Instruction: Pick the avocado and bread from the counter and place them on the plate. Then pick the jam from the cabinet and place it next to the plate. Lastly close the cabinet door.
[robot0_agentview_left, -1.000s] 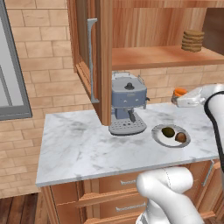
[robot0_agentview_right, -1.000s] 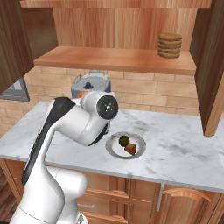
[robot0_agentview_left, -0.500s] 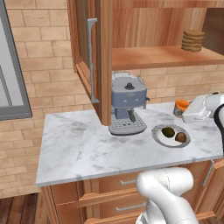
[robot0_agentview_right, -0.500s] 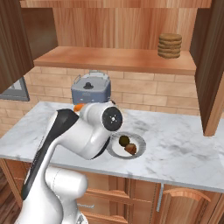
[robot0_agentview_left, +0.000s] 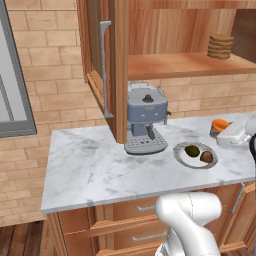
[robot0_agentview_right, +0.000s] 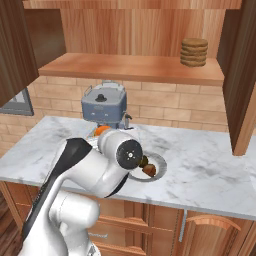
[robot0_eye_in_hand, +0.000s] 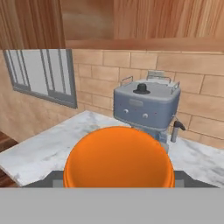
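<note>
My hand (robot0_agentview_left: 223, 132) is clamped on the jam jar (robot0_agentview_left: 219, 126), orange lid toward the camera, low over the counter (robot0_agentview_left: 100, 165) beside the plate (robot0_agentview_left: 196, 155) — avocado (robot0_agentview_left: 192, 150) and bread (robot0_agentview_left: 207, 157) already on it.

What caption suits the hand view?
Gripper holding the orange-lidded jam jar above the marble counter, facing the coffee machine.

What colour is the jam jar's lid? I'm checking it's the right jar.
Orange. The jam jar's lid shows best in the hand view, close up in front of the camera.
</note>
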